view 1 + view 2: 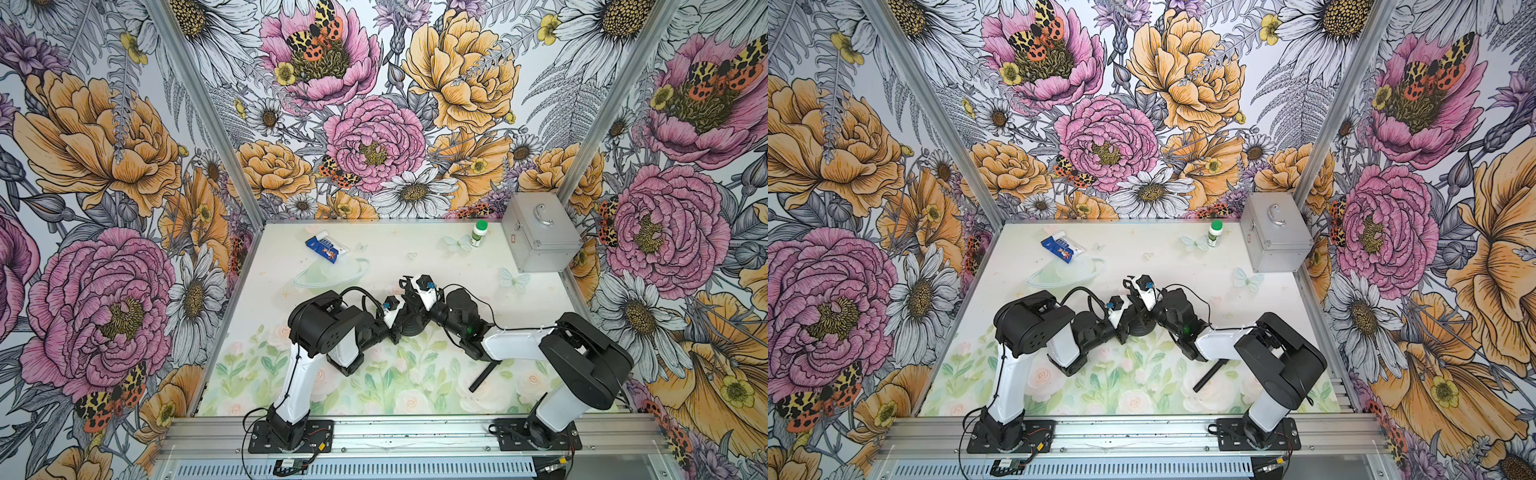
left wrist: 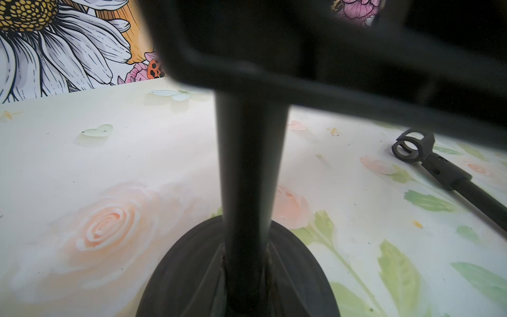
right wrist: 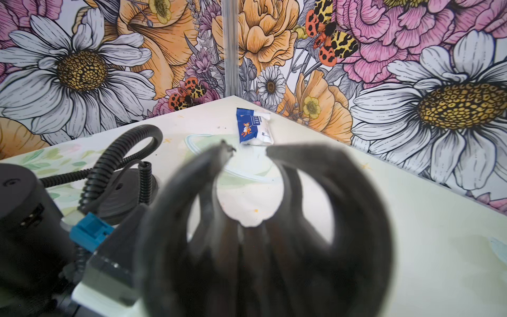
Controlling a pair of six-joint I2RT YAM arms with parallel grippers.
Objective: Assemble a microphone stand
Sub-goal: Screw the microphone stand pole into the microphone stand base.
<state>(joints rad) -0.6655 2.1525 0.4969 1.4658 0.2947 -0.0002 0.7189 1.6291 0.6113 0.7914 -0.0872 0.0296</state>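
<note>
Folding inward, both arms meet over the stand base, largely hiding it. A metal case sits well beyond the base. The left gripper is clamped on the base's upright pole. The right gripper is at the blurred mic clip; I cannot tell whether it grips. A loose rod lies near the base.

Left arm: rises from its base, folds at the elbow, and its forearm reaches the pole from the left.
Left wrist: nearly level, pointing toward the pole.
Left gripper: clamped on the pole, lower than the right gripper.
Right arm: bent at the elbow, with its forearm reaching the pole from the right.
Right gripper: beside the pole's top, just above the left gripper. A small gap shows between the fingertips. Whether it grips anything is unclear.
</note>
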